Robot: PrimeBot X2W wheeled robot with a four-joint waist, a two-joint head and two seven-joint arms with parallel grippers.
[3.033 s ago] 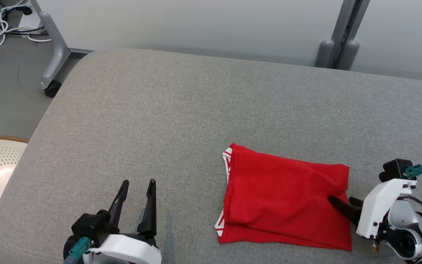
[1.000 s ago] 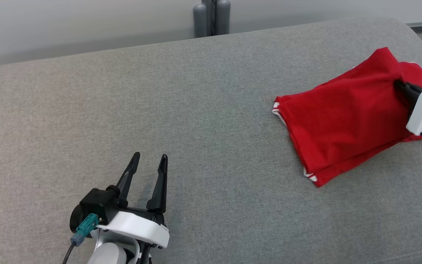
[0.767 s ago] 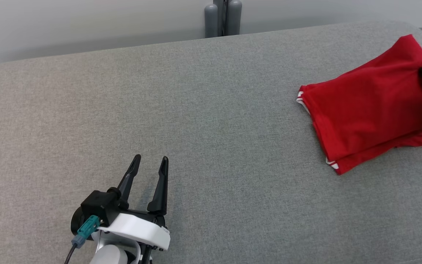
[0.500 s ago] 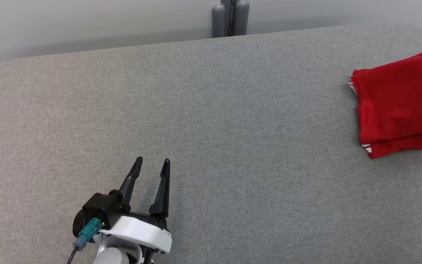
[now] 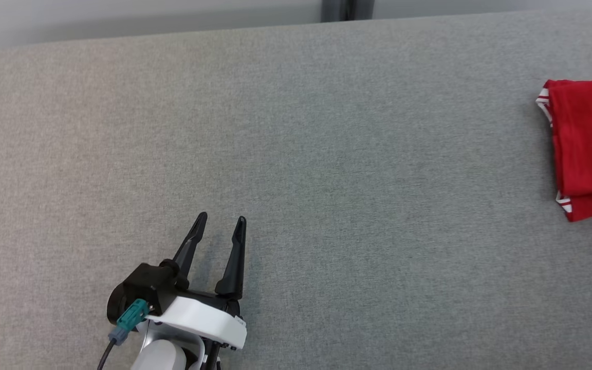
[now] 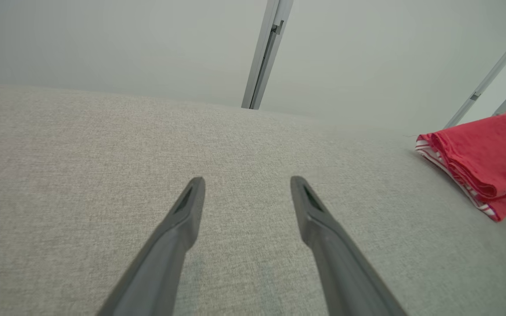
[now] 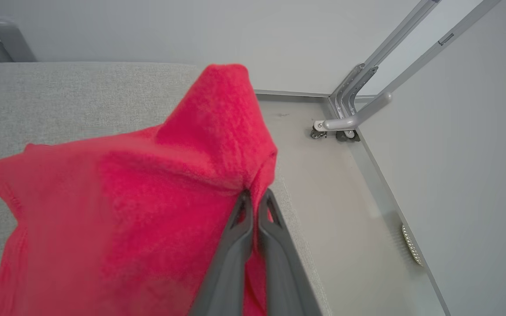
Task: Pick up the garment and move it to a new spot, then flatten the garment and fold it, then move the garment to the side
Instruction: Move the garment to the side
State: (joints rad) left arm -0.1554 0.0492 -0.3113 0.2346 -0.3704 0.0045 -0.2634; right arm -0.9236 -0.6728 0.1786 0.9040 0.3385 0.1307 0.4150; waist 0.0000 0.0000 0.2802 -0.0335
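Red cloth garment with white trim [image 5: 589, 144] lies folded in layers at the far right of the grey fabric-covered surface [image 5: 327, 154], close to its right end; beyond that end the pale floor [image 7: 336, 197] begins. Since the garment already looks folded, I judge that the last step is in hand: moving it to the side.

The right gripper [image 7: 256, 195] has its two dark fingers pressed together on a pinch of the red cloth at the garment's right part, and this pinch stands up in a small peak above the rest, which rests on the surface. The next move, in my opinion, calls for lowering this corner, opening the jaws and drawing the fingers away gently, so that the layers do not slide apart and no part hangs over the end of the surface.

The left gripper [image 5: 221, 218] is at the near left, well apart from the garment. It hovers low over the bare surface, its fingers point to the far side, its jaws are spread wide, and it holds nothing.
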